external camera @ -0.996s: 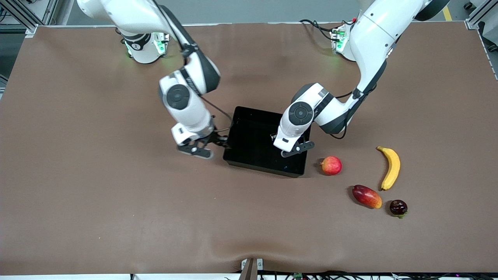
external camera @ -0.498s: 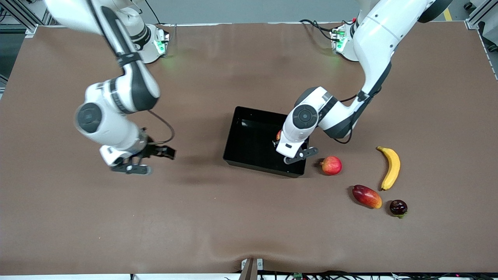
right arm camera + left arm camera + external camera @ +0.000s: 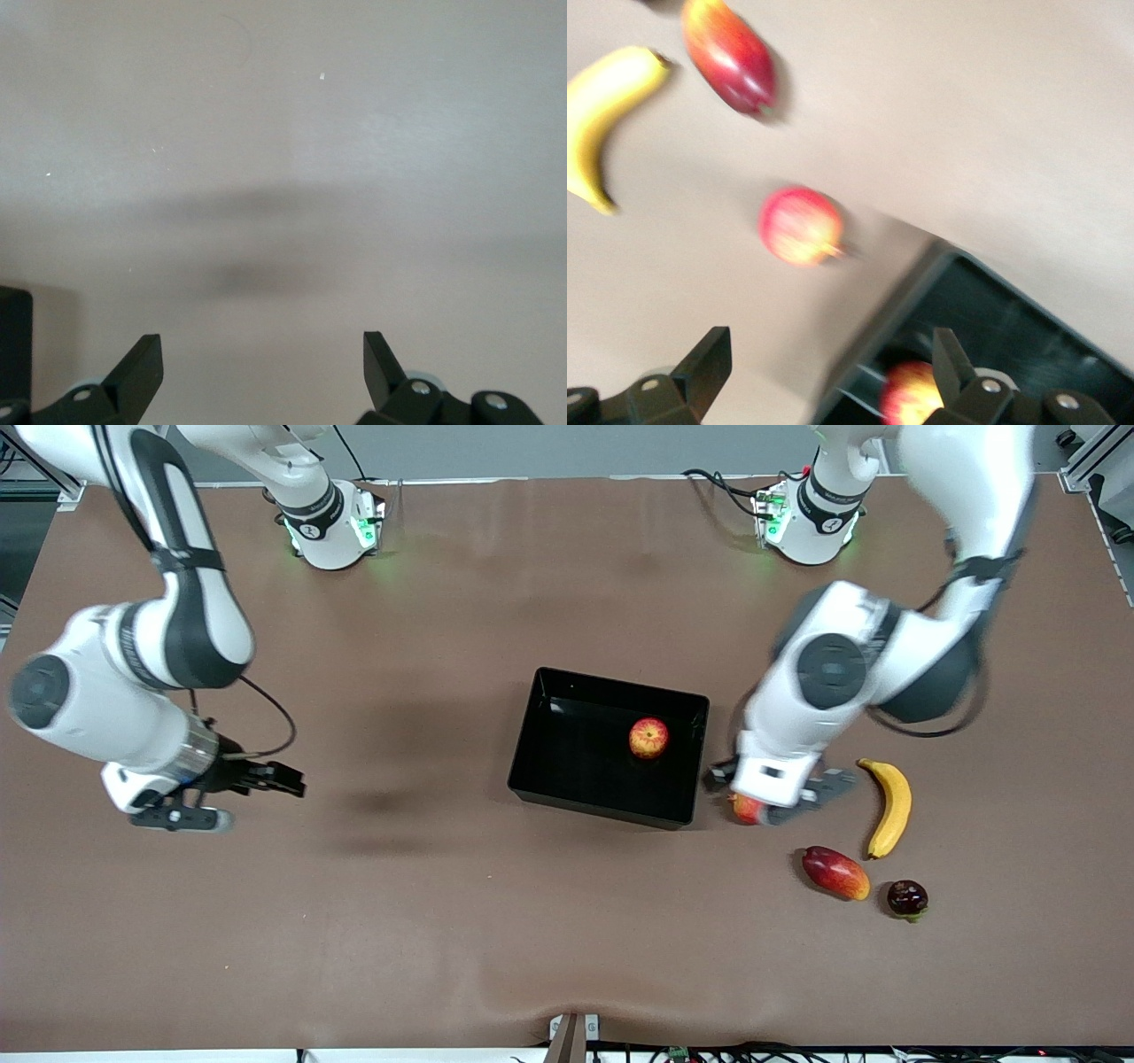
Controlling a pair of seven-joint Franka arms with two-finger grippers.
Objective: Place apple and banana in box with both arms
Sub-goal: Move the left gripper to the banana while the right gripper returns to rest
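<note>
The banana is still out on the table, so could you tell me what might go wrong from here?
1. The open left gripper hangs over a pink-red round fruit beside the box, not over the banana; it might take the wrong fruit.
2. A mango lies close to the banana's nearer tip and could be knocked.
3. The apple sits loose in the box and may roll.

Even overhead light; soft shadows on the table (image 3: 399, 797); left arm (image 3: 850, 682) motion-blurred; left wrist view smeared; box (image 3: 567, 691) glossy.
</note>
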